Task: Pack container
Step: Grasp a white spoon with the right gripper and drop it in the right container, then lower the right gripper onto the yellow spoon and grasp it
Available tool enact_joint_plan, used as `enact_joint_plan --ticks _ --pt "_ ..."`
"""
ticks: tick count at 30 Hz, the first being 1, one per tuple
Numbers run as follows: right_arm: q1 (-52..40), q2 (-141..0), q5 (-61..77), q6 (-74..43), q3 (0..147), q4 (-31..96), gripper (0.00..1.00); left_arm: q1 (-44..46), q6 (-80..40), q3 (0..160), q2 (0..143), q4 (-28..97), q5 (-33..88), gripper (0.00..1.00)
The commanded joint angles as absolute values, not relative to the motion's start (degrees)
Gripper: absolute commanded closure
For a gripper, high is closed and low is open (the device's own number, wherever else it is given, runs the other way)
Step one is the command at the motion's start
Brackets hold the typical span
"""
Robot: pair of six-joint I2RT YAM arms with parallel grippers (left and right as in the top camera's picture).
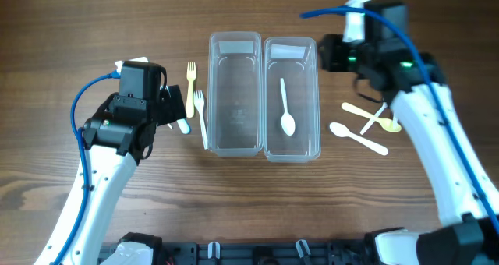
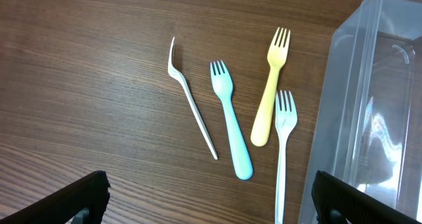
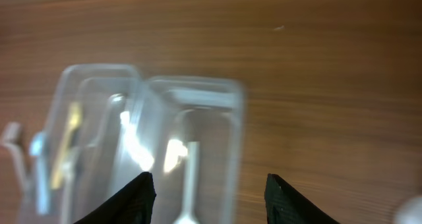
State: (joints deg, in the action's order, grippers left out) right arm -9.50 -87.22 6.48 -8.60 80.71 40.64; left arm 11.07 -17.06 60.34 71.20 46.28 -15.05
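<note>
At the middle of the counter (image 1: 70, 31) stand two clear bins side by side. The spoon container (image 1: 302, 70), the one toward the robot's right, serves here as the reference. The empty container (image 1: 234, 101) touches its left wall, so each sort of cutlery seems meant for a bin of its own.

The right tool (image 3: 208, 188) hovers above the spoon container's far end, fingers spread and holding nothing, though its view is blurred. The left tool (image 2: 210, 184) hangs well to the left of the spoon container, beyond the empty one. Its fingers are wide apart and bare, and it looks down on the forks, probably to choose one.

One white spoon (image 1: 286, 109) lies lengthwise inside the spoon container. To that container's right, loose spoons (image 1: 366, 128) lie crossed on the counter, unpacked. To its left, past the empty container's outer wall, lie a white fork (image 2: 283, 151), a yellow fork (image 2: 267, 89), a blue fork (image 2: 231, 122) and a thin pale fork (image 2: 188, 95).
</note>
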Motion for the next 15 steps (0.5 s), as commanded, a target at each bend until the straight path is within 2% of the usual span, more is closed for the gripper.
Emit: enact_joint_plan --ticks 1,5,9,12,14,15 --pt "-4.95 -88.03 2.0 -1.1 80.53 42.98 0.46 10.59 -16.95 61.12 71.37 46.15 -14.35 0.0" --pt "-1.89 -89.89 2.33 -1.23 78.52 43.27 0.4 10.59 -16.95 61.12 71.37 46.13 -14.35 0.0" --pt "-0.36 -93.01 2.31 8.8 75.64 41.78 0.37 10.59 -16.95 61.12 71.37 46.15 -14.35 0.0" --pt "0.19 -96.36 0.78 20.34 74.56 41.63 0.53 10.59 -16.95 61.12 71.37 46.13 -14.35 0.0" --pt "0.38 -98.15 -1.45 24.73 74.5 41.58 0.56 10.59 -16.95 61.12 71.37 46.13 -14.35 0.0" --pt "0.58 -99.33 -1.58 28.16 74.5 41.41 0.54 10.59 -16.95 61.12 71.37 46.13 -14.35 0.0"
